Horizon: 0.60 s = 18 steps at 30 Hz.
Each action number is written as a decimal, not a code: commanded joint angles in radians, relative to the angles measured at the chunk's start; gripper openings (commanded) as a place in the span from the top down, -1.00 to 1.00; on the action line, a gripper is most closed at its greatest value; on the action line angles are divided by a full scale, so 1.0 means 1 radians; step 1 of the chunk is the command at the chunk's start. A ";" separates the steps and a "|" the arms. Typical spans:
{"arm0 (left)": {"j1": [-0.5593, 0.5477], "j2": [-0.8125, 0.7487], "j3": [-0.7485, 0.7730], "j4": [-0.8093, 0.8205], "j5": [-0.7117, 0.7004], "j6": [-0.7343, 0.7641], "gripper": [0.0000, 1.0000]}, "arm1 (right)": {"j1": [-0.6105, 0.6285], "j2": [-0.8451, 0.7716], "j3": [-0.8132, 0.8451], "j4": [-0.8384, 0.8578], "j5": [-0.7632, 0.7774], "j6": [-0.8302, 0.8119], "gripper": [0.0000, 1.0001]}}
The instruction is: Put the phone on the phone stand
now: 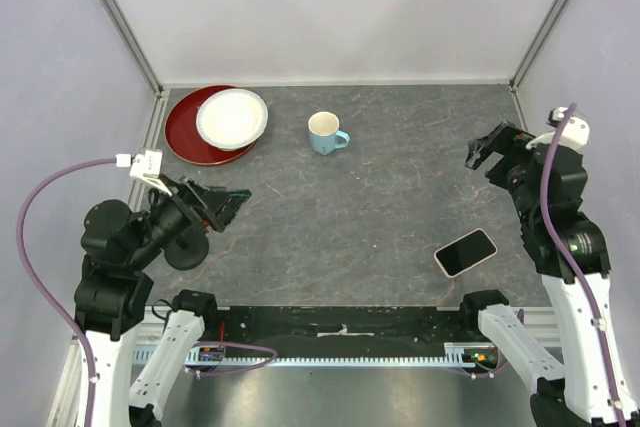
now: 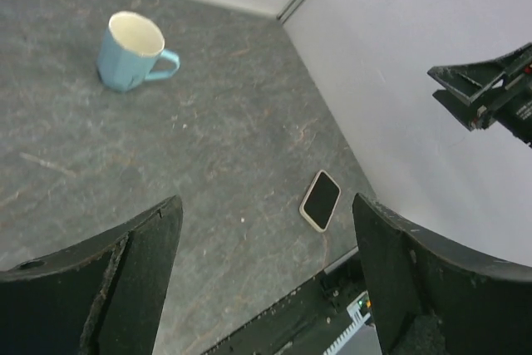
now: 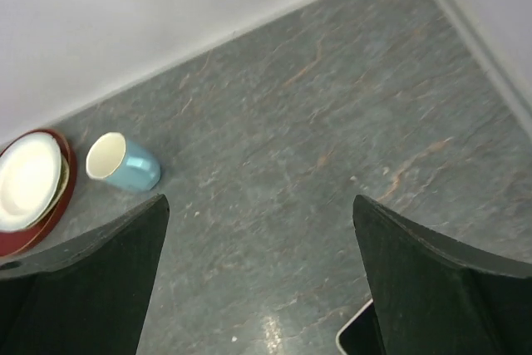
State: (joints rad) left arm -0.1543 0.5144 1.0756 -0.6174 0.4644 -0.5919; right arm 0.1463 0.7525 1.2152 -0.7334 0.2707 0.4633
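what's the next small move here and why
Probably pull the right gripper back and down over the flat pale-edged smartphone with the dark glossy screen. Its jaws stand open and empty, the phone lies flat on the grey table near that arm's base, untouched, and only its corner shows at the wrist view's bottom edge.

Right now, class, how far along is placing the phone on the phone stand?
Nothing done yet: the phone lies flat on the table, across from the phone stand on the left. Both the left gripper and right gripper are open, empty. Left: grasp, carry, place.
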 commanded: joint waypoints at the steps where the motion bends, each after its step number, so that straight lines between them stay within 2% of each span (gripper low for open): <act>1: 0.002 -0.074 0.023 -0.119 -0.029 -0.006 -0.75 | -0.002 0.054 -0.057 0.067 -0.228 0.084 -0.96; 4: 0.002 -0.106 0.092 -0.165 -0.131 -0.020 -0.75 | 0.015 0.120 -0.169 0.237 -0.446 0.116 -0.96; 5: 0.002 -0.109 0.113 -0.176 -0.165 -0.031 -0.74 | 0.039 0.137 -0.243 0.381 -0.587 0.156 -0.96; 6: 0.001 -0.108 0.159 -0.191 -0.179 -0.037 -0.73 | 0.132 0.140 -0.288 0.466 -0.606 0.187 -0.96; 7: 0.002 -0.106 0.179 -0.199 -0.188 -0.042 -0.70 | 0.198 0.142 -0.359 0.533 -0.591 0.213 -0.96; 8: 0.001 -0.109 0.194 -0.200 -0.207 -0.054 -0.69 | 0.272 0.152 -0.384 0.639 -0.509 0.227 -0.96; 9: 0.002 -0.129 0.210 -0.200 -0.216 -0.071 -0.69 | 0.433 0.165 -0.404 0.685 -0.458 0.224 -0.96; 11: 0.002 -0.166 0.213 -0.186 -0.237 -0.132 -0.69 | 0.571 0.239 -0.425 0.803 -0.360 0.212 -0.96; 12: 0.002 -0.212 0.205 -0.171 -0.237 -0.152 -0.69 | 0.684 0.276 -0.419 0.833 -0.338 0.189 -0.96; 15: 0.001 -0.286 0.211 -0.094 -0.237 -0.190 -0.72 | 0.874 0.447 -0.349 0.937 -0.245 0.126 -0.96; 18: 0.001 -0.294 0.266 -0.091 -0.241 -0.183 -0.72 | 1.017 0.618 -0.287 1.121 -0.193 0.088 -0.96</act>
State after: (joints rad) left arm -0.1547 0.2295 1.2823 -0.7677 0.2455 -0.7193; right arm 1.0134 1.2369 0.8387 0.0540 -0.0364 0.6117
